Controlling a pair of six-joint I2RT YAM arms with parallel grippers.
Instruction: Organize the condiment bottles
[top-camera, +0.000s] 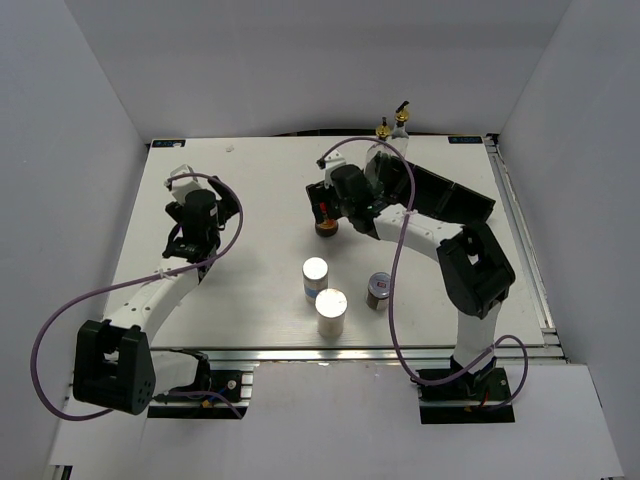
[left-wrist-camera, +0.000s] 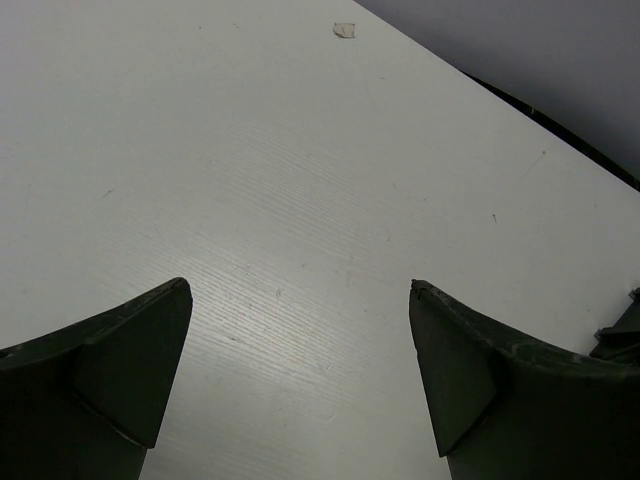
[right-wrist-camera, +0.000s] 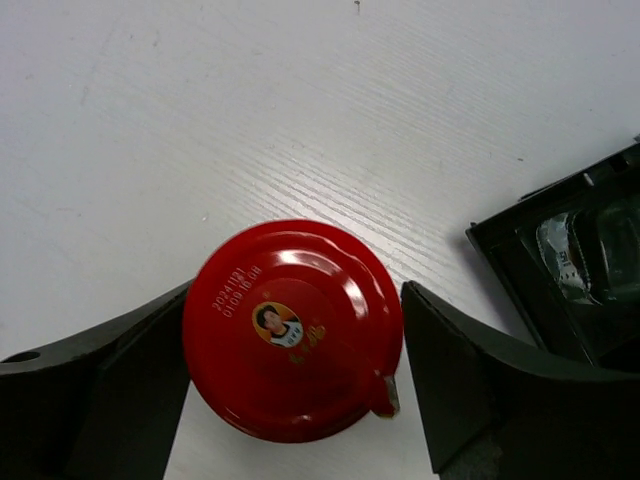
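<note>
- Right pincer – its jaws stand on either side of the red-lidded jar, level with the lid. No gap shows on either side, and I cannot tell whether they are pressing it.
- The jar stands upright on the worktop, near its middle. From above only a sliver of it shows beneath the wrist.
- Left pincer – wide open over bare worktop, holding nothing, well apart from the bottles.
- Two white-topped shakers stand just beside each other toward the near edge, with the silver-lidded jar near them on the right.
- Two cruets stand at the far edge. Only the gold spouts are clear and their glass is hard to make out.
- Black tray – largely hidden by the right arm, and cut off in the wrist view.
</note>
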